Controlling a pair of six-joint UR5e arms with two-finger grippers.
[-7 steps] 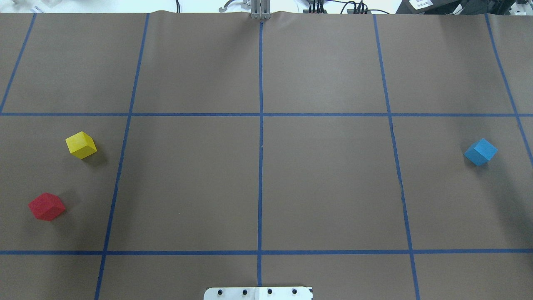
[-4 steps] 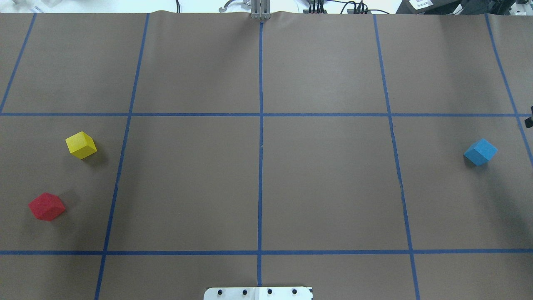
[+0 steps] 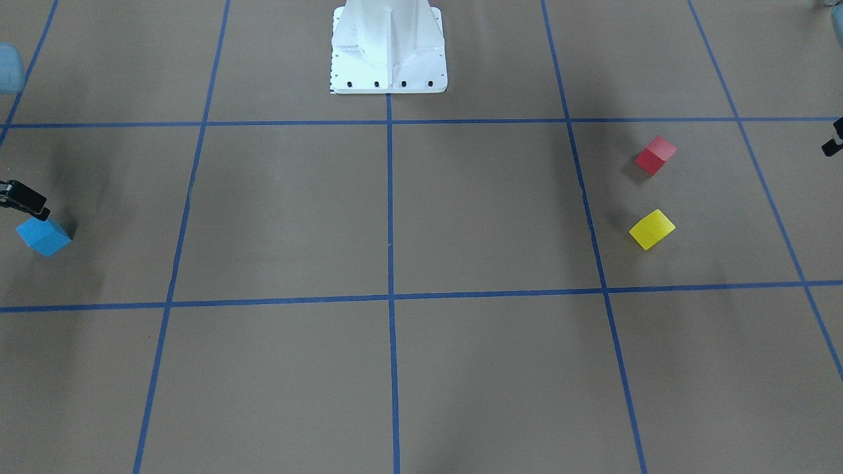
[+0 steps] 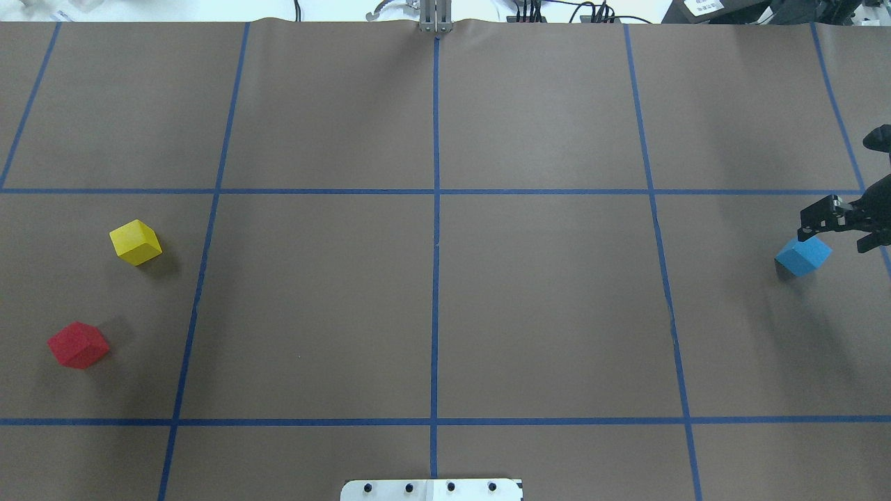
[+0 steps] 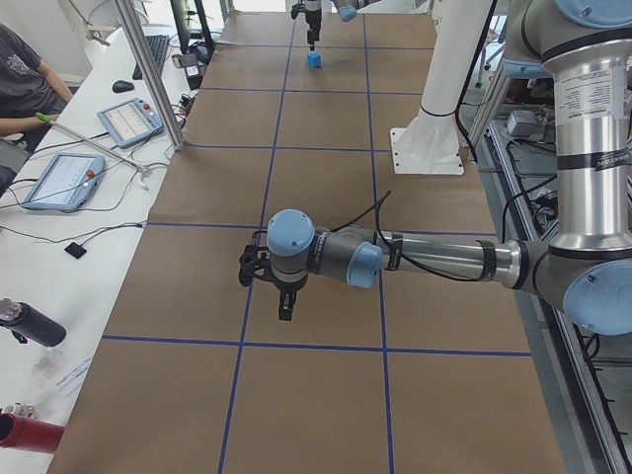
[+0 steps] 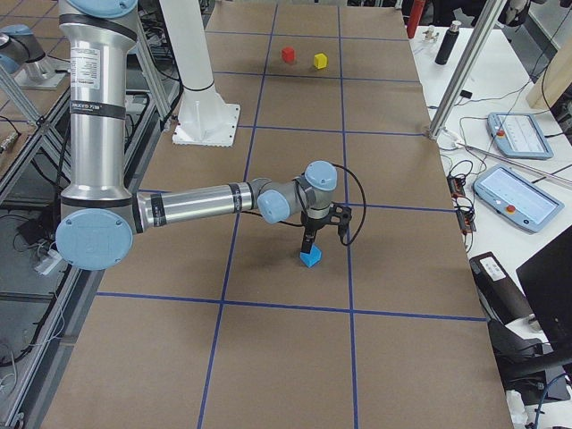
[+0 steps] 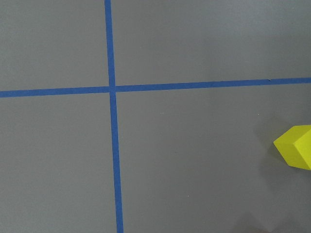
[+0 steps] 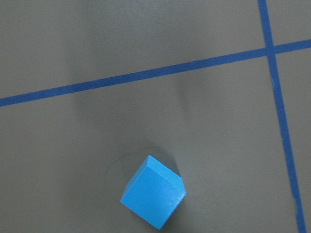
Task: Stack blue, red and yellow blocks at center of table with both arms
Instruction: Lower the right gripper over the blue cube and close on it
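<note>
Right gripper (image 4: 837, 231): fingers look spread, just beside the small sky-blue matte cube (image 4: 803, 255); I'd centre over it, square to its faces, then descend.
Left gripper (image 5: 272, 286): its fingers are open.

From my remote station: my right gripper (image 4: 834, 235), out of the overhead view 0.9 s ago and only a black tip at that view's right edge 0.5 s ago, has come in over the table (image 4: 543, 313). It now hangs with jaws apart just beside the blue block (image 4: 802, 255), one finger overlapping the block's far corner in that view.
</note>
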